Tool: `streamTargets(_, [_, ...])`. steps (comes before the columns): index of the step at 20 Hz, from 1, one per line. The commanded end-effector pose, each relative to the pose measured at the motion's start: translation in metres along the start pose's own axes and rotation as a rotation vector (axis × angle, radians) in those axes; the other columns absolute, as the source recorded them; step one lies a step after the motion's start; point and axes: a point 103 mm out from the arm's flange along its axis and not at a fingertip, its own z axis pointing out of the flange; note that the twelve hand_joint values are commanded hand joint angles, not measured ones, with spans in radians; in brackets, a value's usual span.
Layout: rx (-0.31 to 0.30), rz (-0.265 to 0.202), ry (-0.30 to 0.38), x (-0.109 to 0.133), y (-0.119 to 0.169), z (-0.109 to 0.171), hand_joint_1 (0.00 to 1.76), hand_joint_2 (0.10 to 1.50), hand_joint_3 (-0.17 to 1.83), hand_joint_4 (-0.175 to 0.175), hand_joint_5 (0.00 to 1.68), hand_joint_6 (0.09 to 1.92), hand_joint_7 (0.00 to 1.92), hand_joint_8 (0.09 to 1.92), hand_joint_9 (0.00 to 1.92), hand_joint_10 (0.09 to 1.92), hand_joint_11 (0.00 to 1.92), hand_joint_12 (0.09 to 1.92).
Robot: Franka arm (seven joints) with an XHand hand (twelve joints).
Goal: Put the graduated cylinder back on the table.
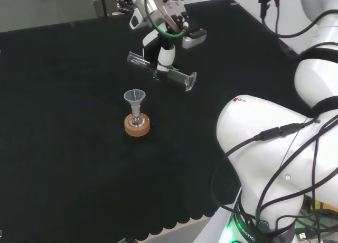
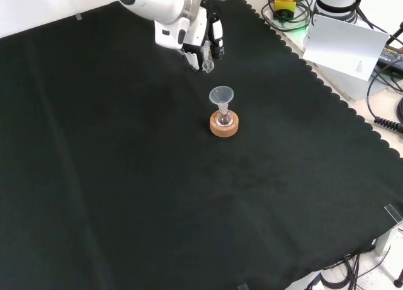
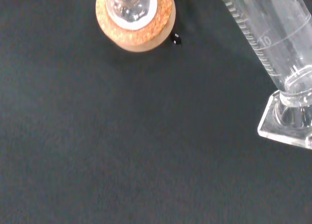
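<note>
Robot hand [image 1: 165, 55] clasped round tilted graduated cylinder [image 1: 161, 71]; "10" legible among its graduations.

Matt black cloth [image 3: 122, 146] covers the bench; the clear, glossy graduated cylinder [image 3: 273, 44] looks smooth; the round tan cork ring [image 3: 139, 31] is rough-grained.

Robotics lab bench, black cloth [image 2: 126, 195], plastic funnel [image 1: 134, 98] (flask beneath), cables [image 2: 384, 107]
</note>
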Motion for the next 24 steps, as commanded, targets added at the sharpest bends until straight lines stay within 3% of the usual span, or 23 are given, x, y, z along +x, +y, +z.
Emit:
streamTargets(1, [-0.225, -0.087, 0.047, -0.017, 0.006, 0.009, 1.27, 1.08, 0.0, -0.175, 1.05, 0.88, 1.08, 0.87, 1.48, 0.09, 1.32, 0.69])
streamTargets(6, [-0.39, -0.125, 0.097, -0.034, 0.013, 0.017, 1.27, 1.08, 0.0, -0.175, 1.05, 0.88, 1.08, 0.87, 1.48, 0.09, 1.32, 0.69])
streamTargets(12, [-0.538, -0.185, 0.147, -0.047, 0.033, 0.024, 1.27, 1.08, 0.0, -0.175, 1.05, 0.89, 1.08, 0.88, 1.47, 0.09, 1.31, 0.69])
streamTargets(24, [-0.687, -0.306, 0.205, -0.051, 0.079, 0.027, 1.27, 1.08, 0.0, -0.175, 1.05, 0.89, 1.07, 0.88, 1.47, 0.09, 1.31, 0.7])
